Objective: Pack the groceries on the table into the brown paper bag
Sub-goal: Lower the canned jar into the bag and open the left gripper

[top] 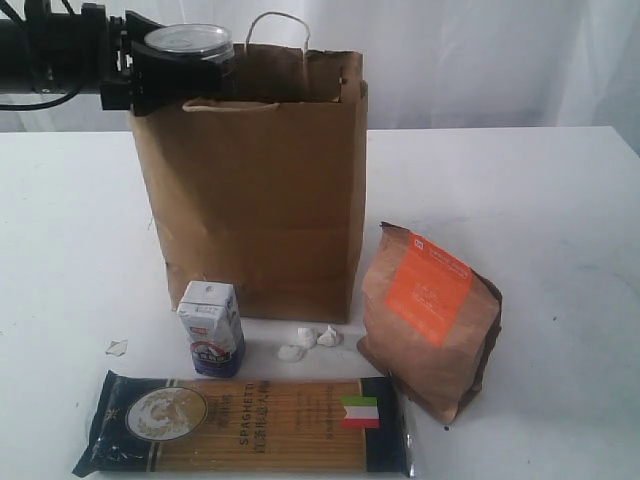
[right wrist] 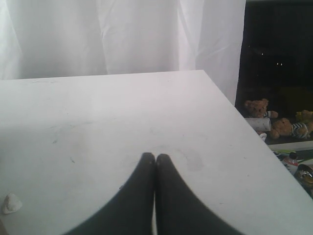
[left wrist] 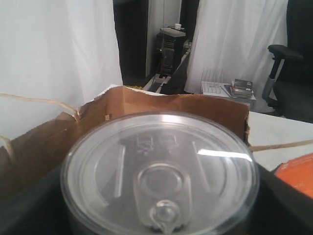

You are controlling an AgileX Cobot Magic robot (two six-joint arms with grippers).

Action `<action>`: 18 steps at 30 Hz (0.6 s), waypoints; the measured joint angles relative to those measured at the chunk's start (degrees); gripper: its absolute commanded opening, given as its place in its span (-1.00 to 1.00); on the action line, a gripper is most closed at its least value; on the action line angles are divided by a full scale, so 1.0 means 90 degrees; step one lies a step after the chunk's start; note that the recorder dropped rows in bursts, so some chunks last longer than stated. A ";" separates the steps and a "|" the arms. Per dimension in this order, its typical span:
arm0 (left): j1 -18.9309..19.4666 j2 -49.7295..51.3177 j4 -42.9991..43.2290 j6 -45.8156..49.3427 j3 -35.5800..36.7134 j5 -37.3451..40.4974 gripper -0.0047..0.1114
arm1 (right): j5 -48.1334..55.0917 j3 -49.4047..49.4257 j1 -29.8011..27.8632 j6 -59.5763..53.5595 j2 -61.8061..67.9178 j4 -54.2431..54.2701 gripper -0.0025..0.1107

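Left gripper [top: 158,80] clamped on clear jar [top: 188,42], upright, over open top of brown paper bag [top: 255,200]; bag straight below. Right gripper [right wrist: 156,161] pressed together, over table [right wrist: 98,107].

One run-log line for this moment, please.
left gripper: shut on clear jar, at brown paper bag top | right gripper: shut, empty | on table: white-blue carton, spaghetti pack, orange-labelled pouch
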 measured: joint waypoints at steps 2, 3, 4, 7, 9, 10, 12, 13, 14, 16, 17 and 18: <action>0.0000 0.0000 0.0012 -0.0111 0.0000 0.0027 -0.22 | 0.0000 0.0000 0.0000 0.0000 0.0000 0.0000 -0.96; 0.0000 0.0000 0.0012 -0.0122 0.0000 0.0041 -0.20 | 0.0000 0.0000 0.0000 0.0000 0.0000 0.0000 -0.96; 0.0000 0.0000 0.0012 -0.0137 0.0000 0.0052 -0.17 | 0.0000 0.0000 0.0000 0.0000 0.0000 0.0000 -0.96; 0.0000 0.0000 0.0062 -0.0150 0.0000 0.0210 -0.08 | 0.0000 0.0000 0.0000 0.0000 0.0000 0.0000 -0.96; 0.0000 0.0000 0.0192 -0.0162 0.0000 0.0346 0.01 | 0.0000 0.0000 0.0000 0.0000 0.0000 0.0000 -0.96; 0.0000 0.0000 0.0265 -0.0162 0.0000 0.0377 0.06 | 0.0000 0.0000 0.0000 0.0000 0.0000 0.0000 -0.96; 0.0000 0.0000 0.0385 -0.0162 0.0000 0.0415 0.11 | 0.0000 0.0000 0.0000 0.0000 0.0000 0.0000 -0.96; 0.0000 0.0000 0.0398 -0.0173 0.0000 0.0403 0.11 | 0.0000 0.0000 0.0000 0.0000 0.0000 0.0000 -0.96; 0.0000 0.0000 0.0398 -0.0173 0.0000 0.0370 0.10 | 0.0000 0.0000 0.0000 0.0000 0.0000 0.0000 -0.96; 0.0000 0.0000 0.0374 -0.0173 0.0000 0.0308 0.10 | 0.0000 0.0000 0.0000 0.0000 0.0000 0.0000 -0.96; 0.0000 0.0000 0.0358 -0.0173 0.0000 0.0281 0.10 | 0.0000 0.0000 0.0000 0.0000 0.0000 0.0000 -0.96; 0.0000 0.0000 0.0344 -0.0173 0.0000 0.0268 0.10 | 0.0000 0.0000 0.0000 0.0000 0.0000 0.0000 -0.96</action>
